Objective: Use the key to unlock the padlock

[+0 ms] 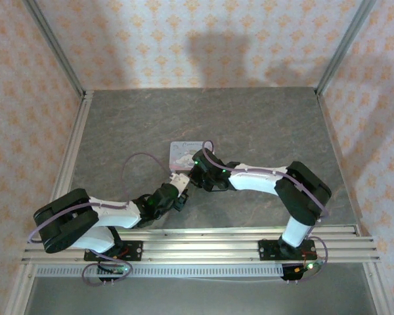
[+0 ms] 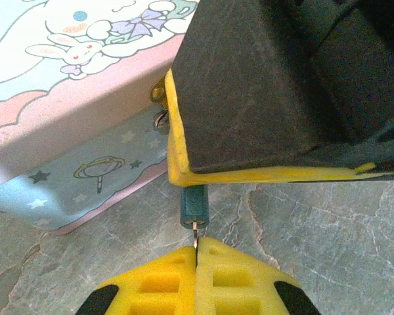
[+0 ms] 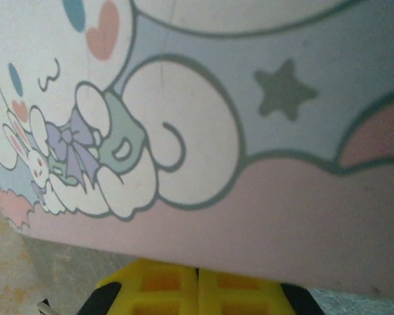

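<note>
Left gripper (image 2: 197,248): yellow fingers pressed together with no gap, pinching the key (image 2: 195,231) at its near end; only a short pale sliver of it shows past the fingertips
Key, long axis: in line with the left gripper's fingers, running straight out from the seam between them
Key, pointing: tip directed away from the left gripper, meeting the round lower face of the padlock (image 2: 193,205); how far it goes in cannot be told
Padlock, place: just beyond the left gripper's fingertips, straight ahead of them, and directly below the right gripper's finger (image 2: 249,85)
Padlock, long axis: in line with the key, keyhole end turned toward the left gripper, upper part hidden under the yellow pad above it
Right gripper (image 3: 197,279): fingers closed together in its own wrist view; from the left wrist it sits clamped over the padlock's upper part
Tin (image 2: 65,98): pastel, cartoon rabbit on the lid, ahead and to the left of the left gripper, just beside the padlock; from the right wrist its lid covers that gripper's fingertips
Hasp (image 2: 159,90): small gold fitting on the tin's side, touching the edge of the right gripper's pad
Table (image 2: 328,236): grey marbled surface under both grippers
</note>
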`<action>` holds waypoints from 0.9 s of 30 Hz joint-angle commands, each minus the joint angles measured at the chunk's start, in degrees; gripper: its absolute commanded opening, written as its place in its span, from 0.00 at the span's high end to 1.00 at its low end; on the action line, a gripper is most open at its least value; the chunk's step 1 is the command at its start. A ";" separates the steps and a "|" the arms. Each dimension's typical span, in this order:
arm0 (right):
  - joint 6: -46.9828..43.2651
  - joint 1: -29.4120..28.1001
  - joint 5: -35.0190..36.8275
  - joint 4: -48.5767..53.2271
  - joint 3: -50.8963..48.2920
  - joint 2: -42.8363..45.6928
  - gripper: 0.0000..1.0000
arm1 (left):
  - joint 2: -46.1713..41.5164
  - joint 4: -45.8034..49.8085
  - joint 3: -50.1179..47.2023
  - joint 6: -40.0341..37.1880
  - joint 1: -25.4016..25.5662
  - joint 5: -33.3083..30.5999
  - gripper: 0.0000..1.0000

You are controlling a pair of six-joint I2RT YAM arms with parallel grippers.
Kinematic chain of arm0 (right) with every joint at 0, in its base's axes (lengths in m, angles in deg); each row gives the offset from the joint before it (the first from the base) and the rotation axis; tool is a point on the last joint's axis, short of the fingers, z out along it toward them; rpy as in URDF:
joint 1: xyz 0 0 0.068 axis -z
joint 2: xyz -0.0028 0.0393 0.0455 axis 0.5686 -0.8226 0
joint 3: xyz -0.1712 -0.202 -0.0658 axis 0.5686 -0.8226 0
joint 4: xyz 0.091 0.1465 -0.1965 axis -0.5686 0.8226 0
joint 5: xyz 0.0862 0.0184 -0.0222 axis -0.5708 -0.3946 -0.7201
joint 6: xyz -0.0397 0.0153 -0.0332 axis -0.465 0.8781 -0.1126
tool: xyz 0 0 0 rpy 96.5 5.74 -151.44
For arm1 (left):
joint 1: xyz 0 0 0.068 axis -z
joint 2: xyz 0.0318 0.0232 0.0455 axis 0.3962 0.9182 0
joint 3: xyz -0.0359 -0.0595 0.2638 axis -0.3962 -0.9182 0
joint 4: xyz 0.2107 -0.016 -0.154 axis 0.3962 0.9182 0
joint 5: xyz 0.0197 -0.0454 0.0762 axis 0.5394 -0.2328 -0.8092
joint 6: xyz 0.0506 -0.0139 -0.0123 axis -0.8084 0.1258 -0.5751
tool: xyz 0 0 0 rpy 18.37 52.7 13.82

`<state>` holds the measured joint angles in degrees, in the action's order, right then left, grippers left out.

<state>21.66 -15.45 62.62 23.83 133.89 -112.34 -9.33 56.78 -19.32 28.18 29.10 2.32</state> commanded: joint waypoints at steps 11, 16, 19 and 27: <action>-3.14 -0.34 0.91 1.45 -1.92 0.89 1.00 | 0.78 -1.29 1.05 2.45 0.32 1.33 0.87; -7.87 -0.34 3.26 3.83 -2.46 2.45 1.00 | -0.53 -1.67 -0.61 5.46 -0.02 1.01 0.60; -9.10 0.28 4.21 4.12 -4.03 3.48 1.00 | -2.59 0.51 -0.86 6.39 -0.63 1.47 0.56; -13.85 4.33 -1.28 -1.96 -9.20 5.08 1.00 | -11.76 6.85 -2.82 6.70 -2.77 2.17 0.55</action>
<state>11.67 -12.68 62.16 20.66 126.70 -107.67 -18.38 59.77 -20.98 34.03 27.11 4.44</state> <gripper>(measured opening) 0.054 0.451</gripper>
